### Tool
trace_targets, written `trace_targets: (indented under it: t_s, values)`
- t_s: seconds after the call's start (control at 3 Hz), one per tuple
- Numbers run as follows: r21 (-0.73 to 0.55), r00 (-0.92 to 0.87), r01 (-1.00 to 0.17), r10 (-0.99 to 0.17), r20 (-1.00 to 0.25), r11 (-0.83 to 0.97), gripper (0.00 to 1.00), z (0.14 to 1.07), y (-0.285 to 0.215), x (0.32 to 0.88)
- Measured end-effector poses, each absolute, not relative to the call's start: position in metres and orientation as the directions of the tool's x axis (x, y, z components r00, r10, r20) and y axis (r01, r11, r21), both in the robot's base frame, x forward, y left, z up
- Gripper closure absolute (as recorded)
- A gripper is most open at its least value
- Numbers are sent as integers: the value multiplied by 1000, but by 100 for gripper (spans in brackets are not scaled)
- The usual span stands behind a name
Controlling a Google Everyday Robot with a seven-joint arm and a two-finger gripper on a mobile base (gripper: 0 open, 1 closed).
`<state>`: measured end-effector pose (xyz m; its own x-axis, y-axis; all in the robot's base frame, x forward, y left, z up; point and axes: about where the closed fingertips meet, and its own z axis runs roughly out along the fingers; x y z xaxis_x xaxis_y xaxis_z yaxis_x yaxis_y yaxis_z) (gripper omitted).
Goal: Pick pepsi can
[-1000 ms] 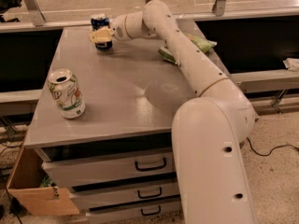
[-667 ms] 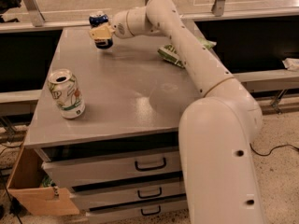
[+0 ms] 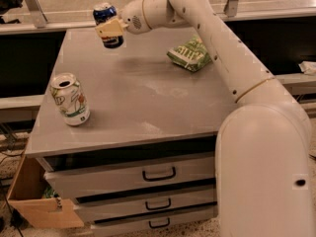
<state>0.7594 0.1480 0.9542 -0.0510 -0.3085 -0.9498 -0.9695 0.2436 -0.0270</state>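
The pepsi can [image 3: 105,18] is dark blue with a silver top. It is held in my gripper [image 3: 110,29] above the far left part of the grey cabinet top [image 3: 148,98], clear of the surface. My gripper's cream fingers [image 3: 111,27] are closed across the can's middle. My white arm reaches in from the right foreground, over the cabinet, to the can.
A white and green can [image 3: 70,99] stands upright near the left front edge. A green snack bag [image 3: 191,54] lies at the far right of the top. Drawers with handles [image 3: 158,174] are below. An open cardboard box [image 3: 34,201] sits on the floor at left.
My gripper has lifted the pepsi can off the cabinet top and carried it upward. The green snack bag has come out from behind my arm. The white and green can has not moved.
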Motion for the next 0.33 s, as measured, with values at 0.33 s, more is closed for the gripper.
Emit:
trace_targets:
  t_s: [0.33]
  values:
    - [-26, -51, -971, -313, -948, 237, 100, 954, 149, 757]
